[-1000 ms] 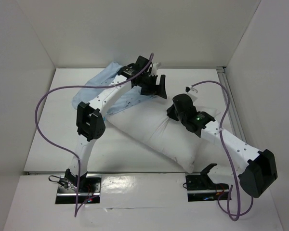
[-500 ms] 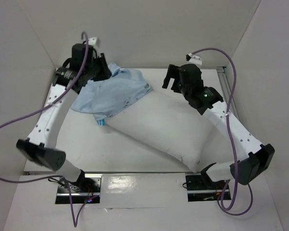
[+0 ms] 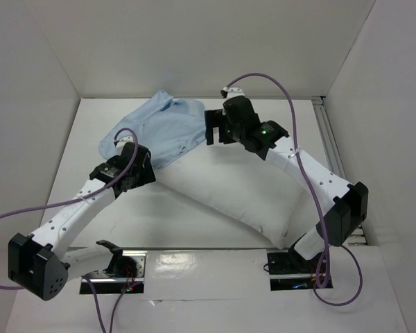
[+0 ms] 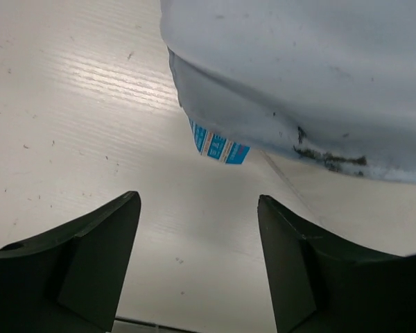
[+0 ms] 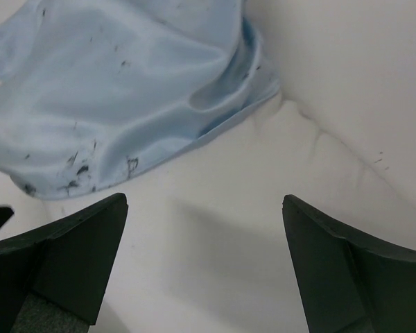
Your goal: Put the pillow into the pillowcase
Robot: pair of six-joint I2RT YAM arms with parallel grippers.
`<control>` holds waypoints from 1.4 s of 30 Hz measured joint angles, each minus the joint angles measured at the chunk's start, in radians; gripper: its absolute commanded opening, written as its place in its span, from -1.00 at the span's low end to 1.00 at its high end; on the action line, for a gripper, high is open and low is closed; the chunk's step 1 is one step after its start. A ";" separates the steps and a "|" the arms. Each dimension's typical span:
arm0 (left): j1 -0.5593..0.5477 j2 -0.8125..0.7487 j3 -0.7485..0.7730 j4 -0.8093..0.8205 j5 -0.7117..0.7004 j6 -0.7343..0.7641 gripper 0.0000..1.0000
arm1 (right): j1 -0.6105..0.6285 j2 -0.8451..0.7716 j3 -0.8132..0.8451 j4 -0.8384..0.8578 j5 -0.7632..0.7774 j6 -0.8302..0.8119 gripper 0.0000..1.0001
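Since half a second earlier, my left arm had swung back from the far left corner toward the near edge of the cloth, and my right gripper had moved left over the pillow's far end.

Top external view: the pillow lay diagonally on the counter, its far left end under the pillowcase. My left gripper sat at the near edge of the pillowcase; my right gripper hung at its right edge, over the pillow.

Left wrist view: my left gripper stood wide and held nothing, its fingers above the bare counter. The pillowcase filled the upper right, with a blue tag at its near edge.

Right wrist view: my right gripper stood wide and empty above the pillow. The rumpled pillowcase lay on the pillow just beyond the fingers.
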 measured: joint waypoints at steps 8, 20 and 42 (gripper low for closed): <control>-0.007 0.100 0.000 0.050 -0.132 -0.101 0.36 | 0.097 0.047 0.000 -0.046 -0.056 -0.044 1.00; 0.003 0.158 0.000 0.121 -0.210 -0.155 0.18 | 0.098 0.047 0.000 -0.053 -0.057 -0.047 1.00; 0.063 0.250 0.038 0.181 -0.176 -0.171 -0.09 | 0.119 0.047 0.000 -0.083 -0.025 -0.054 1.00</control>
